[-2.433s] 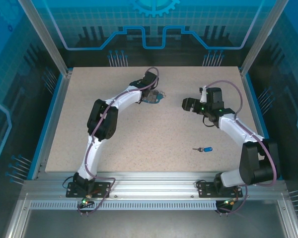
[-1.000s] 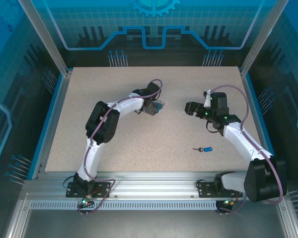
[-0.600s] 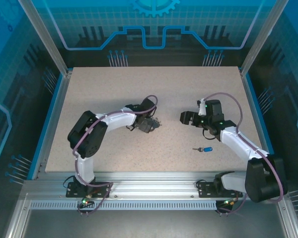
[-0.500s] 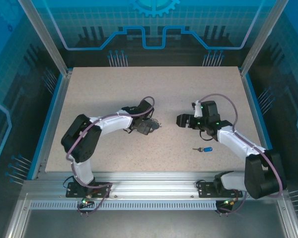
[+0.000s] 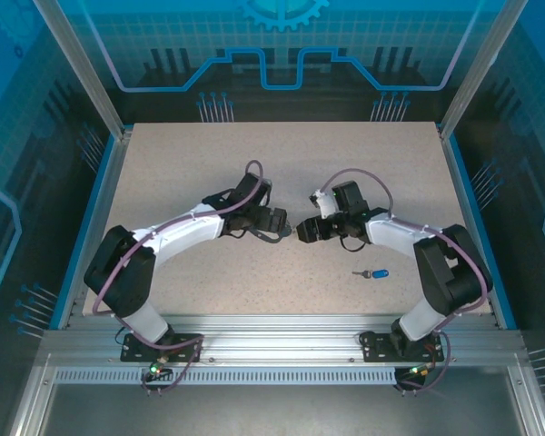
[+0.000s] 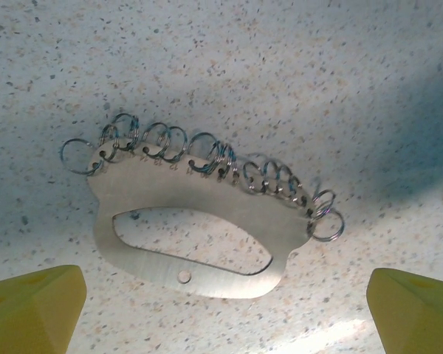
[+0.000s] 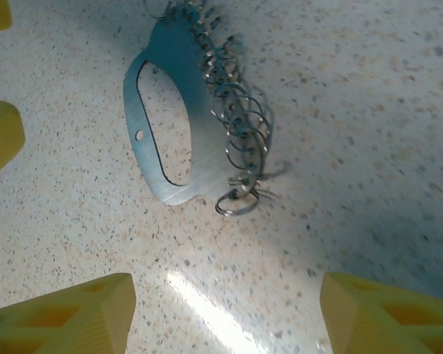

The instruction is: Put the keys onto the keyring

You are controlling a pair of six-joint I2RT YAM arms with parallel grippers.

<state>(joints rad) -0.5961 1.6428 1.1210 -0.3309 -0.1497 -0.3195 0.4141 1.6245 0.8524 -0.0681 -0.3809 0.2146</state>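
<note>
Jaws converged ctr; keyring (image 6: 144, 181) flat, just ahead of both.

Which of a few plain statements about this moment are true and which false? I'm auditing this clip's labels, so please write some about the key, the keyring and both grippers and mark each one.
1. The key lies on the table, apart from the keyring. True.
2. The left gripper is shut on the keyring. False: its jaws stand wide open, and the keyring lies flat on the table, ungripped.
3. A row of small wire rings runs along one edge of the keyring. True.
4. The right gripper holds the key. False: its jaws are apart with nothing between them, and it faces the keyring.
</note>
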